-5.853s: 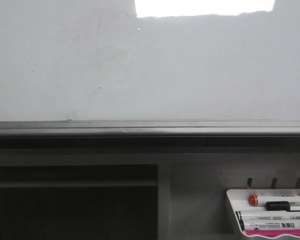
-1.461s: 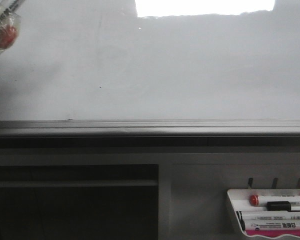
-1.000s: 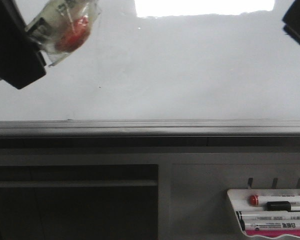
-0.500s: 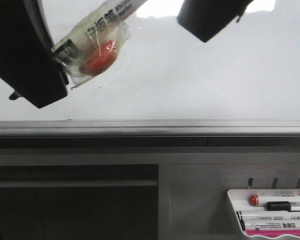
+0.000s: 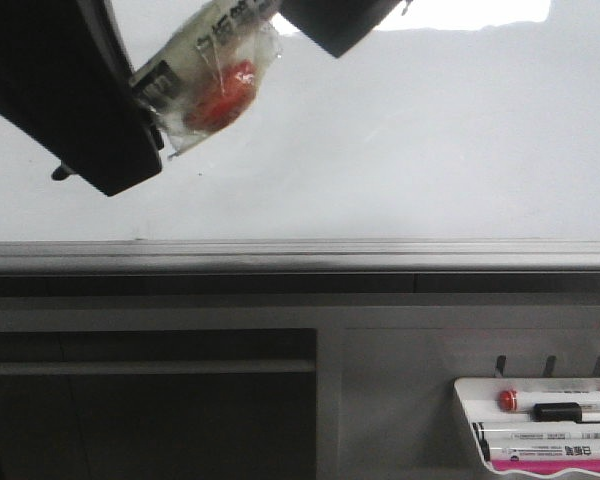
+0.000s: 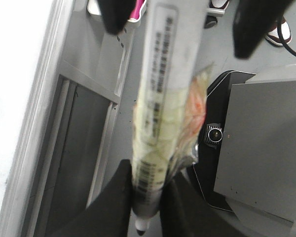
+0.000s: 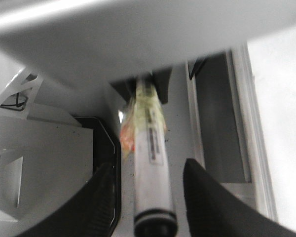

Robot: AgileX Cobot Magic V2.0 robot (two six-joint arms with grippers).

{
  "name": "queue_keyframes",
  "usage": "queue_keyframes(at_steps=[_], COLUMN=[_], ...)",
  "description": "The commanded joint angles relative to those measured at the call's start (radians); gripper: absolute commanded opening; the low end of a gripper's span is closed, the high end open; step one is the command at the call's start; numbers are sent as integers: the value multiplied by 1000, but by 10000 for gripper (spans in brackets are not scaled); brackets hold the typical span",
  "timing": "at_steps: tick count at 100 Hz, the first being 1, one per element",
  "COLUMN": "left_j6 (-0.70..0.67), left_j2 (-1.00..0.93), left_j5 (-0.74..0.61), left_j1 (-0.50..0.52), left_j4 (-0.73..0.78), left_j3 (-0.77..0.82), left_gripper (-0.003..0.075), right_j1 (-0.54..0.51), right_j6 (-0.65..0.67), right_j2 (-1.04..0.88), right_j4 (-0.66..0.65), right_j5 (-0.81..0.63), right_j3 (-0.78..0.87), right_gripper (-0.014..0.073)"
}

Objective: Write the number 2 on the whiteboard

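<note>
My left gripper [image 6: 147, 197] clenched a taped marker [image 5: 208, 62] before the whiteboard [image 5: 410, 150]; my right gripper [image 7: 148, 197] stood parted around its far end, seemingly not touching. The board bore no number.

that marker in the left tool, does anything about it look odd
Yes. The marker in the left tool has crinkled clear tape or plastic with a red blob bundled around its barrel. The whiteboard shows no 2 yet.
</note>
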Motion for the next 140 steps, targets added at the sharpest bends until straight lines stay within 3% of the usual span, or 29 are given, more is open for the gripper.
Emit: queue_keyframes(at_steps=[1,92,98,122,140], left_j6=[1,1,1,1,1], left_j2=[-20,-20,-20,-20,-20], left_j5=[-45,-51,-51,-51,-60], left_j1=[-7,-7,-7,-7,-7], left_j4=[-12,-2,-2,-2,-2], left_j3=[-33,-33,-33,-33,-33], left_gripper=[-20,-20,-20,-20,-6], right_j1=[1,1,1,1,1], right_j6=[-12,-12,-12,-12,-12], right_j2=[-22,13,13,13,13], right_j4=[37,79,79,79,79], right_j5=[-62,-49,-49,-41,-36], right_j3=[-34,-34,-34,-34,-34], right_gripper=[288,283,253,-4,-38])
